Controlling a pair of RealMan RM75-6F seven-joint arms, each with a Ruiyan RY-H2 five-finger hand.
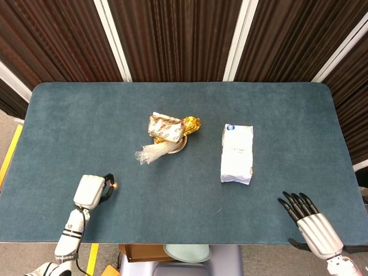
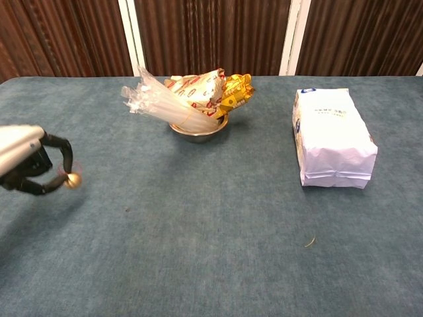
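Note:
My left hand [image 1: 91, 191] [image 2: 26, 163] hovers over the table's front left part and pinches a small gold ball [image 2: 73, 179] [image 1: 117, 184] between its fingertips, lifted off the cloth. My right hand [image 1: 310, 222] lies flat at the front right corner, fingers spread, holding nothing; the chest view does not show it. A metal bowl [image 2: 198, 131] [image 1: 179, 147] in the middle of the table holds snack packets [image 2: 198, 89] [image 1: 165, 127], a gold wrapper [image 2: 236, 92] and a clear plastic bundle [image 2: 155, 99] [image 1: 150, 152]. A white bag [image 1: 237, 153] [image 2: 332, 135] lies flat to the right of the bowl.
The table [image 1: 86, 126] is covered in blue-green cloth. A small scrap [image 2: 309, 242] lies on it near the front, below the white bag. Dark slatted panels stand behind the far edge.

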